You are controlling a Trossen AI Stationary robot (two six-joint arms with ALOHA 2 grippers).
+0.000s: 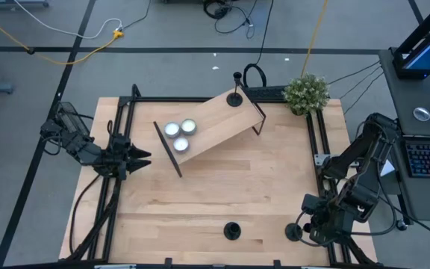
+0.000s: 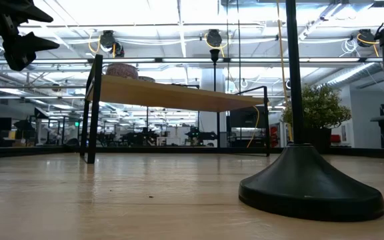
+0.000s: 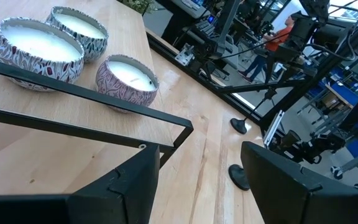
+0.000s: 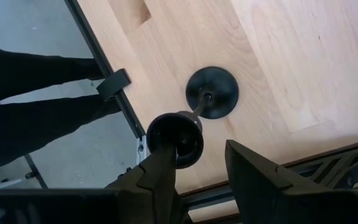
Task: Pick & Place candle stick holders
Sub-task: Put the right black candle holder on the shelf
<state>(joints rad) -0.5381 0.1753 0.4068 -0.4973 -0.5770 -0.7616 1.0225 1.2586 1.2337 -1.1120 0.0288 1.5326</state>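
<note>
One holder [image 1: 235,98] is up on the shelf [image 1: 215,123]; two wait along the desk's [image 1: 200,194] near edge, one [image 1: 232,231] mid-edge, one [image 1: 295,232] by the right corner. Right gripper [image 1: 310,224] hovers over that one, fingers spread, pinching nothing. Left gripper [image 1: 136,158] waits at the left edge, fingers apart.

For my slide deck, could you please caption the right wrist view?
Right claw, open, hovers above one black candle holder near the wooden table's edge.

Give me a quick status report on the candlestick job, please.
Left gripper open, idle beside shelf. Right gripper open above near-edge holder. Second holder on table; third shelved. Nothing blocking.
</note>
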